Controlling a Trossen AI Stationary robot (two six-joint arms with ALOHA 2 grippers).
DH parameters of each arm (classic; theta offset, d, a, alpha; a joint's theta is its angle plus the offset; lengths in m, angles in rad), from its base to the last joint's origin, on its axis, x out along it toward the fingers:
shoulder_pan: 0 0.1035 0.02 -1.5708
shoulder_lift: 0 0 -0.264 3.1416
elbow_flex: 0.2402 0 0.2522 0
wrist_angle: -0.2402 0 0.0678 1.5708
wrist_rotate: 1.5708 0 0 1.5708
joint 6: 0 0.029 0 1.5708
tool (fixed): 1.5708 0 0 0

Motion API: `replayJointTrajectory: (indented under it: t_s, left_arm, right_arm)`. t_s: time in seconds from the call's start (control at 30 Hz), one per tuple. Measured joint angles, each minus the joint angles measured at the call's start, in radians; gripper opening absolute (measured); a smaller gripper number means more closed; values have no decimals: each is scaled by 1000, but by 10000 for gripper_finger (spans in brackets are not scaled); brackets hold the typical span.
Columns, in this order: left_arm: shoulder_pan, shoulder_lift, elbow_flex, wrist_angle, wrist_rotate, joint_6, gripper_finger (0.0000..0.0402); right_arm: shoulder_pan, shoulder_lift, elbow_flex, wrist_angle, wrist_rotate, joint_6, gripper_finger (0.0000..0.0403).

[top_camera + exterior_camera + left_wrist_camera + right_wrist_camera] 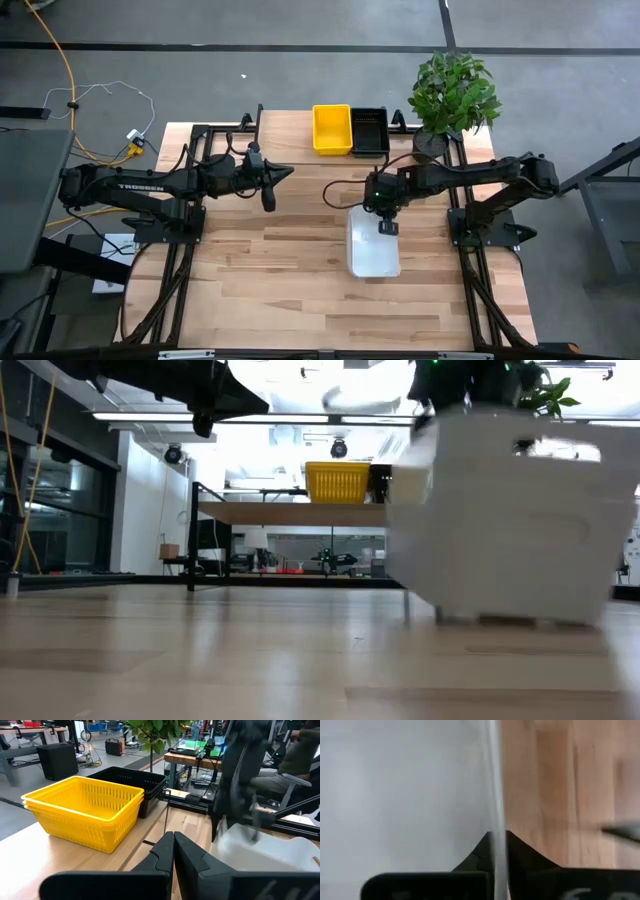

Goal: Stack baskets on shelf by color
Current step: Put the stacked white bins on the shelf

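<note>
I am holding the white basket (372, 248) with the right gripper (388, 226), out on the middle of the table (300, 290) toward my right side. In the right wrist view the fingers (520, 855) are pinching the basket's thin wall (495, 795) between them, one inside and one outside, so that pincer is narrow and clamped on the rim. In the low view the white basket (510, 520) is filling the right half of the picture; its underside seems to be sitting just clear of the wood, though I cannot tell for sure.

The left gripper (268, 188) is hanging above the table to the left of centre, well apart from the white basket. In the left wrist view its fingers (172, 852) are lying closed together with nothing between them.

Farther back, the shelf (290, 130) is standing along the rear edge of the table. On it the yellow baskets (332, 129) are sitting nested in a stack, and the black baskets (369, 130) are sitting stacked just beside them on the right, touching or nearly so. The left wrist view is showing both stacks side by side, yellow (82, 810) in front of black (127, 782).

Beyond the shelf's right end a potted plant (452, 95) is standing at the table's far corner. A seated person (295, 765) is showing in the room behind.
</note>
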Motion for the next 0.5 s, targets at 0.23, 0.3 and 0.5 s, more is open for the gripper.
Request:
replayJointTrajectory:
  t_s: [0.23,0.3,0.5]
  left_arm:
    - [-27,0,0,0,65,11,0]
    - [-45,-6,0,-1,83,30,0]
    - [-121,-110,0,-19,78,82,0]
  right_arm:
    - [51,-2,130,166,-174,-19,3]
    - [61,-2,170,197,-210,-40,3]
    - [83,6,334,281,-202,-135,2]
